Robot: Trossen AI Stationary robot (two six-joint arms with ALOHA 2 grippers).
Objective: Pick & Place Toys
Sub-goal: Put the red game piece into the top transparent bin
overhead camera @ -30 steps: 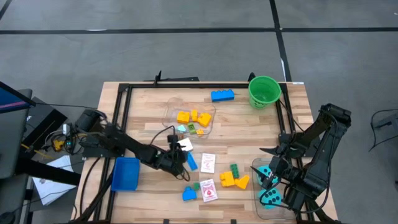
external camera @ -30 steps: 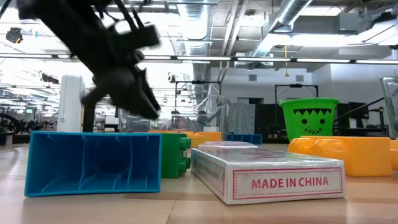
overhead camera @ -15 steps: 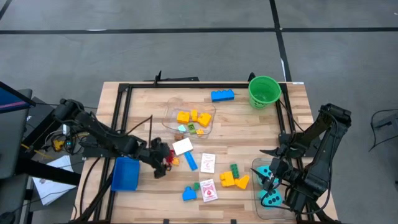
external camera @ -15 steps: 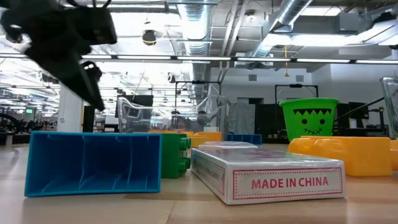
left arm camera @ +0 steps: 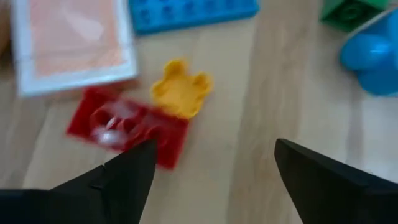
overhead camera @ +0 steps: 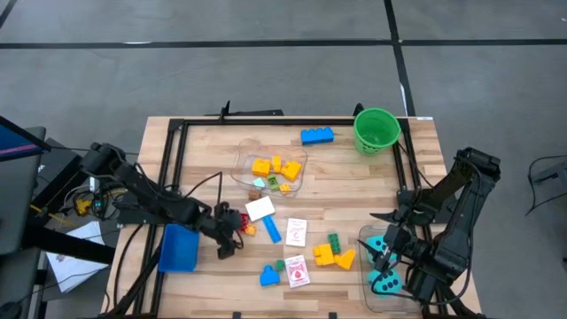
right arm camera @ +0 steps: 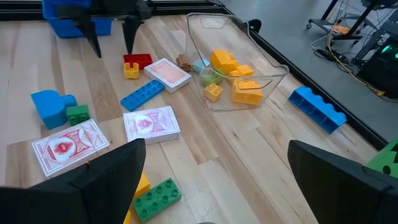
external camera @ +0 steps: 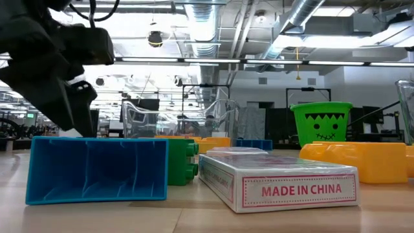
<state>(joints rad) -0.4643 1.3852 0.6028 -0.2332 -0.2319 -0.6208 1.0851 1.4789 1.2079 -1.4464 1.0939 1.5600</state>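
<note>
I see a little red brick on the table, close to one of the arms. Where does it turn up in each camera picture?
High view: the red brick lies left of centre, by the left end effector.
Low view: not visible.
Left wrist view: red brick at centre-left, touching a small yellow piece.
Right wrist view: red brick near the top.
Shared landmark: the flat blue brick.

Grey floor, black tape lines; ceiling ducts.

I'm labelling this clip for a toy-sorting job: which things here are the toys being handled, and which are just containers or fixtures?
Toys:
red brick
small yellow piece
flat blue brick
picture cards
green brick
teal dice

Not toys:
green bucket
blue tray
clear tub
</note>
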